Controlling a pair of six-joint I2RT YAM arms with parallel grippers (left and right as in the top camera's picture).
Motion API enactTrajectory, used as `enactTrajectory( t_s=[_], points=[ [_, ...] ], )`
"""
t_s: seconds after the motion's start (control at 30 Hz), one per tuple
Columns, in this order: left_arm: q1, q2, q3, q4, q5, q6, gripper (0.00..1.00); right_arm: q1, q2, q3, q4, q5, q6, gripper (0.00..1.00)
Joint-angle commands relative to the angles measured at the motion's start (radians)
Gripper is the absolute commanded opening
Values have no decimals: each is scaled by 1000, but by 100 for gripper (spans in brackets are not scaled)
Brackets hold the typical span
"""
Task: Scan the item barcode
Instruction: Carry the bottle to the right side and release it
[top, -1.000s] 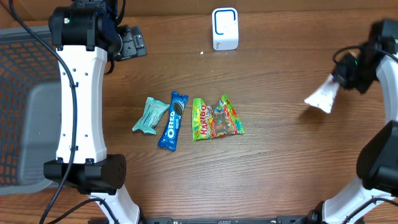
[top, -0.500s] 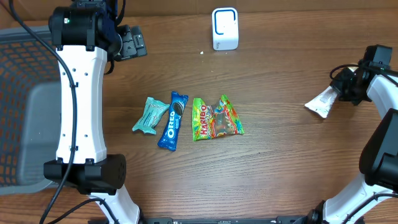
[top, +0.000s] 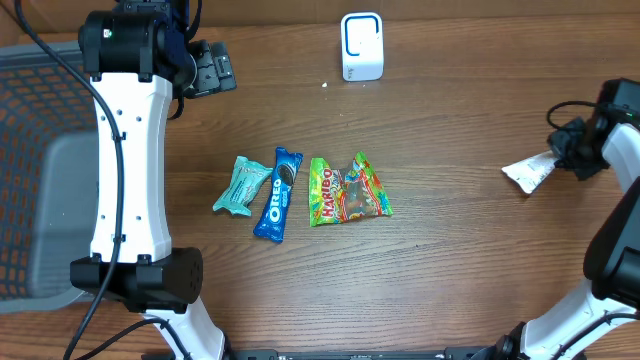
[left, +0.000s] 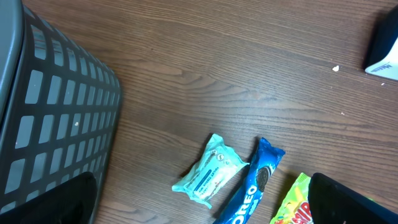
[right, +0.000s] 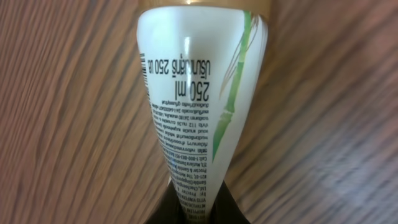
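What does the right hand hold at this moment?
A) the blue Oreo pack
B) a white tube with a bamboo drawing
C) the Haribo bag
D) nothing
B: the right hand is shut on the middle of the white tube, while the Oreo pack and the Haribo bag lie far from it.

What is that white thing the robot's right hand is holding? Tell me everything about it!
It is a white tube, plastic by its look, with a green bamboo drawing, tiny black print reading 250 ml, and a tan cap. The right gripper pinches its middle over the table's right side. Whether it touches the wood is unclear.
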Motion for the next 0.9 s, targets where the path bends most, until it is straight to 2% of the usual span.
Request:
enactTrajectory(
  t_s=[0.0,0.07,0.1,0.17,0.27,0.3,0.37,0.4,0.53,0.73,0.87],
  points=[
    [5,0,-2,2,-13,16,100,-56,-21,8,12,16,78,4],
    [5,0,-2,2,-13,16,100,-76,-21,10,21,-22,74,4],
    [5,0,-1,2,-13,16,100,-84,-21,14,19,-21,74,15],
    [5,0,-2,2,-13,16,100,-103,-21,37,2,-29,73,56],
    [5,0,-2,1,-13,16,100,-124,-21,105,-41,-138,-17,75],
    [5,0,-2,2,-13,16,100,-127,-21,142,-73,-187,-45,77],
    [5,0,-2,2,-13,16,100,-128,-22,218,-137,-274,-101,73],
    [5,0,-2,2,-13,16,100,-119,-22,297,-193,-383,-176,70],
    [5,0,-2,2,-13,16,100,-69,-27,417,-298,-575,-325,70],
    [5,0,-2,2,-13,16,100,96,-26,444,-421,-597,-422,71],
    [5,0,-2,2,-13,16,100,277,-26,443,-508,-523,-499,71]
  ],
)
